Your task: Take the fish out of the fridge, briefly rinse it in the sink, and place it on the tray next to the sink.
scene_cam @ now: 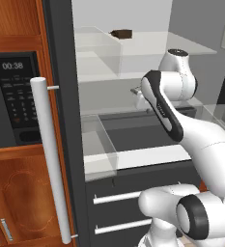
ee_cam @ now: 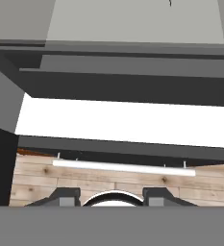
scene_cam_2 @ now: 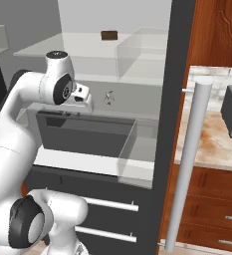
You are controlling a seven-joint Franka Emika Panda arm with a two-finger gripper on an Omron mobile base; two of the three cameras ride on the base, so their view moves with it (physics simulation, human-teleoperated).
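Tall dark-grey fridge (scene_cam: 61, 96) w/ white bar handle stands open. Tiny slim silvery-grey fish (scene_cam_2: 108, 97) lies on mid glass shelf, at 12 o'clock of two-finger gripper (ee_cam: 111, 196). Fingers (ee_cam: 65, 196) spread apart, holding nothing. Dark brown block (scene_cam: 121, 34) on top shelf, 12 o'clock.
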